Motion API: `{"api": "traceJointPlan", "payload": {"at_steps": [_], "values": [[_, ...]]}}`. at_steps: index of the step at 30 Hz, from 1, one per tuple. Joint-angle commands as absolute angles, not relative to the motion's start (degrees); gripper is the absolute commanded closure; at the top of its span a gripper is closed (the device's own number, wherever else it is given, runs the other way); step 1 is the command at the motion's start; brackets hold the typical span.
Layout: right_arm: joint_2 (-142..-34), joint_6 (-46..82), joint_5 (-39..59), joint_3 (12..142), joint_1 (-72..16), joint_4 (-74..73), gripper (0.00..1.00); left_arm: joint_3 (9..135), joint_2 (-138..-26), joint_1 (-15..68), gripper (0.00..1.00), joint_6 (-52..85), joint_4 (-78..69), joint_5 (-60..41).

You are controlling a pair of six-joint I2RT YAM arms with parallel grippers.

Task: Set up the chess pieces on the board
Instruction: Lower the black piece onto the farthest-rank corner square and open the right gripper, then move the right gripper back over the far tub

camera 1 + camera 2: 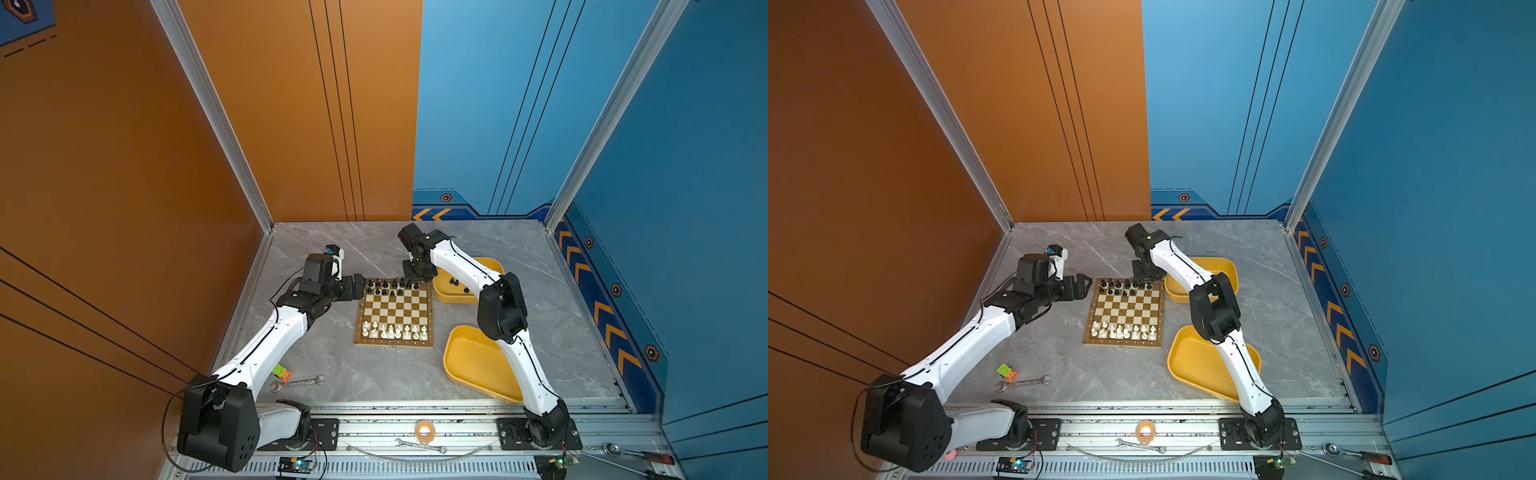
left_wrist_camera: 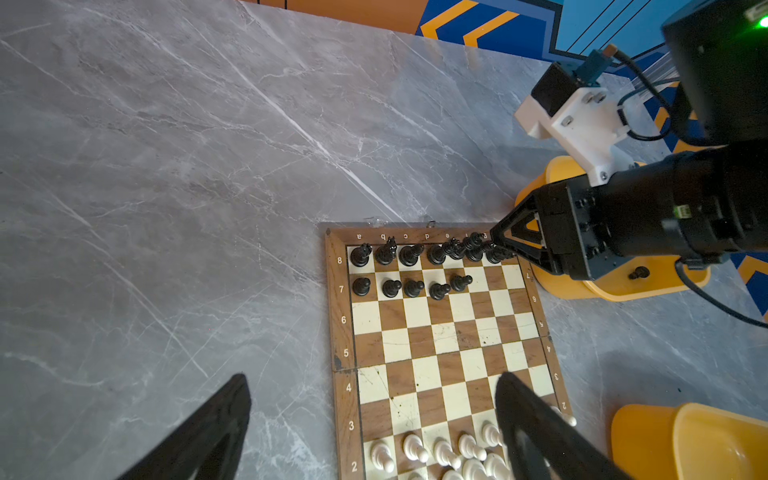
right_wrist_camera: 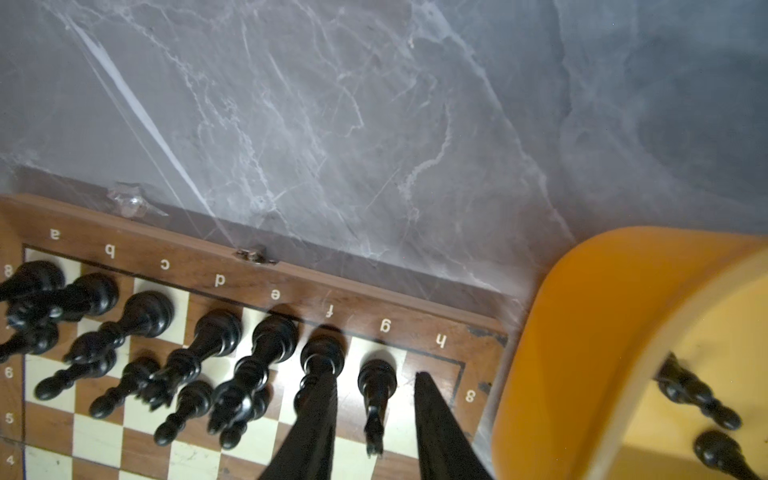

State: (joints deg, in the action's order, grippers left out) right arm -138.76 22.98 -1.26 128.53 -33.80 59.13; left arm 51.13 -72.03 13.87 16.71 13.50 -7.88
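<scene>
**Right gripper astride a black piece on g8; left gripper hovering, spread wide**

The board (image 1: pixel 394 343) lies flat at mid-table (image 1: pixel 340 249).

- **Pieces:** The black pieces (image 1: pixel 388 285) fill its two far rows in part. The white pieces (image 1: pixel 395 331) stand on its two near rows.
- **Right gripper** (image 3: pixel 376 376)**:** It is low over the board's far right corner. Its fingers (image 3: pixel 440 424) are parted on either side of the black piece on g8 (image 3: pixel 376 388). A gap shows on both sides, so there is no pinch.
- **Left gripper** (image 2: pixel 372 378)**:** It hovers at the board's far left corner. Its fingers (image 2: pixel 216 428) are spread wide and hold nothing.
- **Trays:** The far tray (image 1: pixel 455 297), just right of the board, contains three loose black pieces (image 1: pixel 456 282). The near tray (image 1: pixel 469 365) lies to the near right and is partly hidden by the right arm.
</scene>
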Motion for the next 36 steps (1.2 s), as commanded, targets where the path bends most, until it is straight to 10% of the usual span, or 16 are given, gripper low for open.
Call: {"api": "traceJointPlan", "payload": {"at_steps": [1,36], "values": [[-136.2,23.7,-1.7,130.1,-33.1,59.0,0.65,52.7,-72.3,13.4,0.07,15.6,13.0,-9.3],[-117.1,18.4,-3.3,109.0,-19.9,57.1,0.69,73.3,-92.7,26.7,0.07,18.5,10.2,-5.8]]}}
